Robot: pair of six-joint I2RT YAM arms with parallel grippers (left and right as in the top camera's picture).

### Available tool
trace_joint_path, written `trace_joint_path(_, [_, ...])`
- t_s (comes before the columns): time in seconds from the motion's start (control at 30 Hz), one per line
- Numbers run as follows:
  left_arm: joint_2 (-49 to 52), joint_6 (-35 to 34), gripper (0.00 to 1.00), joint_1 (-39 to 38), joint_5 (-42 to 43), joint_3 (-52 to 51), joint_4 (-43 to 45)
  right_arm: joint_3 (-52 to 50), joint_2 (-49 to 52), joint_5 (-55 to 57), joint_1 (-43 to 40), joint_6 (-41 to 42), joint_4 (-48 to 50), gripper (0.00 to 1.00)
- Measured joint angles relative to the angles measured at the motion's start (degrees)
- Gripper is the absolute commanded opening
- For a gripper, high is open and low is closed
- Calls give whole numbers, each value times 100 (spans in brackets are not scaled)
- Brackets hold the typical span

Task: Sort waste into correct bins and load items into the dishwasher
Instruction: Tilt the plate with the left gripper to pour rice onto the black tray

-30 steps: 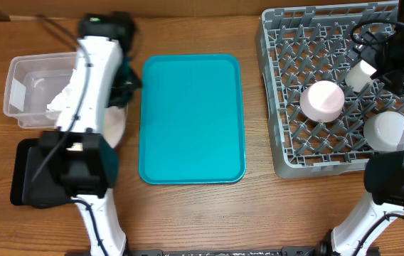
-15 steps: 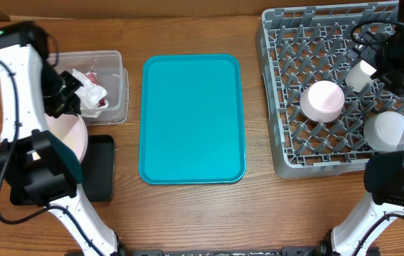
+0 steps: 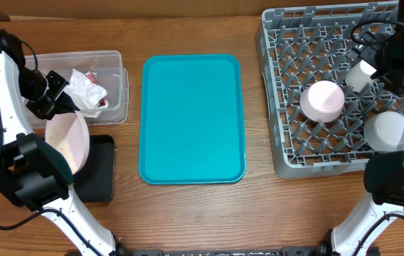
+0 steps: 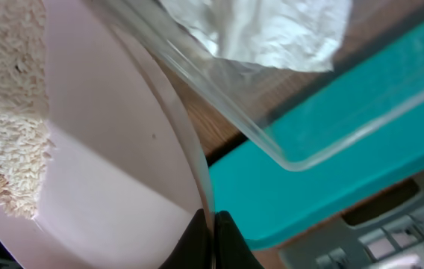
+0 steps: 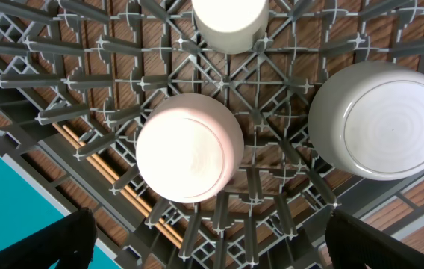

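My left gripper [image 3: 48,105] [image 4: 213,233] is shut on the rim of a pink plate [image 3: 71,141] [image 4: 115,172]. It holds the plate tilted above the left part of a black bin [image 3: 97,168]. Rice [image 4: 7,112] lies on the plate. My right gripper [image 3: 374,51] [image 5: 212,239] is open and empty above the grey dish rack [image 3: 287,43] [image 5: 63,90]. In the rack stand a pink bowl [image 3: 322,99] [image 5: 189,146], a white bowl [image 3: 385,131] [image 5: 380,119] and a white cup [image 3: 361,74] [image 5: 229,22], all upside down.
A clear plastic bin [image 3: 113,67] [image 4: 287,142] with crumpled white paper [image 3: 84,89] [image 4: 272,30] and a red scrap sits at the back left. A teal tray [image 3: 192,117] [image 4: 361,112] lies in the middle of the wooden table.
My left arm has swung left, carrying the pink plate further over the black bin. The right arm has not moved.
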Motion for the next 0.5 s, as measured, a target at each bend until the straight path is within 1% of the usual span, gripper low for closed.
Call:
trace_joint_path(0.27, [0, 260, 4, 31, 754, 0, 0, 0, 0, -2, 0, 0, 0, 100])
trace_joint_path(0.5, [0, 483, 4, 214, 1141, 0, -46, 0, 0, 0, 2, 0, -4, 100])
